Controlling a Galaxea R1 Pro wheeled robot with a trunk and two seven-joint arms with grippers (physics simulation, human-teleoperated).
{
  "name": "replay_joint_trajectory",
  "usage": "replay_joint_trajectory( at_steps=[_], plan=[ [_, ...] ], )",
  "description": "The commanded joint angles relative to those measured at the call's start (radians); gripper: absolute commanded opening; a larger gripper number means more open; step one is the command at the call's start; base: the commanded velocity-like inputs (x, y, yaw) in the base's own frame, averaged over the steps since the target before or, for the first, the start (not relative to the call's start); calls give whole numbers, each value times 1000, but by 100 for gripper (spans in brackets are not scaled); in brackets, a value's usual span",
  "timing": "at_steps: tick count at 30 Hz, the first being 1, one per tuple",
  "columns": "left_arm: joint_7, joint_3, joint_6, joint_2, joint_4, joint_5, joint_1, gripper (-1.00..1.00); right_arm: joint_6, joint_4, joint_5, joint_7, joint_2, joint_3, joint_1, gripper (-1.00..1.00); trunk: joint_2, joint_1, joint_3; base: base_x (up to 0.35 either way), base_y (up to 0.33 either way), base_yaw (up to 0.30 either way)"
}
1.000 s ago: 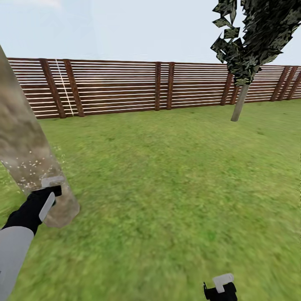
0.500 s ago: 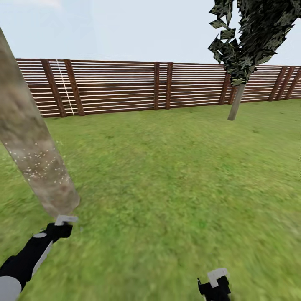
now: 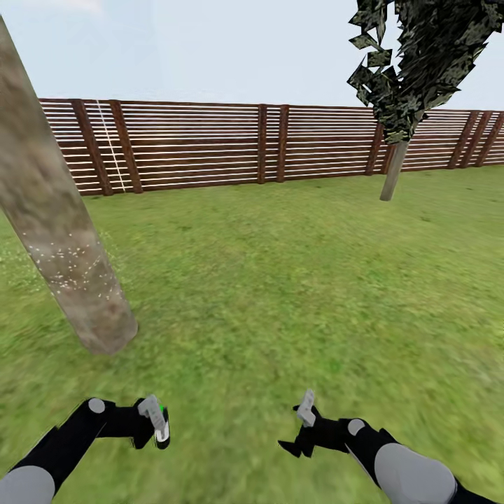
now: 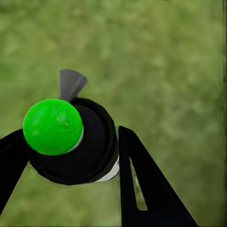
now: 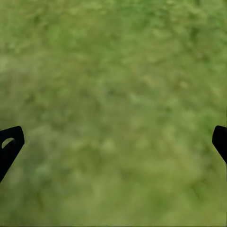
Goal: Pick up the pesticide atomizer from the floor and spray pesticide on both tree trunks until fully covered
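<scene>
The thick grey-brown tree trunk (image 3: 66,238) rises slanting at the left of the head view, with white specks scattered over its lower part. My left gripper (image 3: 159,425) hangs low over the grass, in front of the trunk's foot and apart from it. It is shut on the pesticide atomizer (image 4: 92,158), a small black bottle whose round top shows bright green (image 4: 52,126) and carries a grey spout. My right gripper (image 3: 299,427) is open above bare grass, its fingertips (image 5: 9,146) spread wide with nothing between them.
Green lawn (image 3: 294,280) stretches to a brown slatted fence (image 3: 210,143) across the back. A tree with dark, ragged foliage and a thin trunk (image 3: 392,175) stands at the far right near the fence.
My left arm has dropped from beside the trunk to low over the grass and turned inward. My right arm has swung up into view. The trunk sits slightly higher in the picture.
</scene>
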Motion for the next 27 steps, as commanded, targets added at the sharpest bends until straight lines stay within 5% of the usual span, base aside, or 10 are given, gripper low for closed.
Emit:
replay_joint_trajectory(
  at_steps=[1, 3, 4, 6, 8, 10, 14, 27],
  plan=[
    [-3, -6, 6, -8, -1, -10, 0, -100, -4, -2, 10, 25, 4, -9, 0, 100, 0, 0, -1, 0, 0, 0],
    [-4, -9, 4, -29, 2, -48, 0, -100, -5, -4, 10, 79, 11, -9, -1, 100, 0, 0, -1, 0, 0, 0],
    [-4, -9, 3, -40, 5, -74, 1, -100, -5, -4, 10, 92, 16, -9, -1, -100, 0, 0, -1, 0, 0, 0],
    [-3, -9, 5, -72, 8, -133, -1, -100, -4, -4, 21, 103, 37, -8, -11, -100, 0, 0, -1, 0, 0, 0],
    [-4, -9, 5, -105, 9, -166, -1, -100, -5, -5, 146, 105, 78, 10, -21, -100, 0, 0, -1, 0, 0, 0],
    [-4, -24, 6, -124, 11, -175, 0, -100, -5, -6, 201, 106, 114, 17, -36, -100, 0, 0, -1, 0, 0, 0],
    [-3, -89, 10, -138, 12, -177, 0, -100, -5, -2, 217, 106, 149, 19, -52, -100, 0, 0, -1, 0, 0, 0],
    [3, -97, 1, -183, 67, -176, 4, -100, -5, 2, 217, 106, 149, 19, -82, -100, 0, 0, -1, 0, 0, 0]
  ],
)
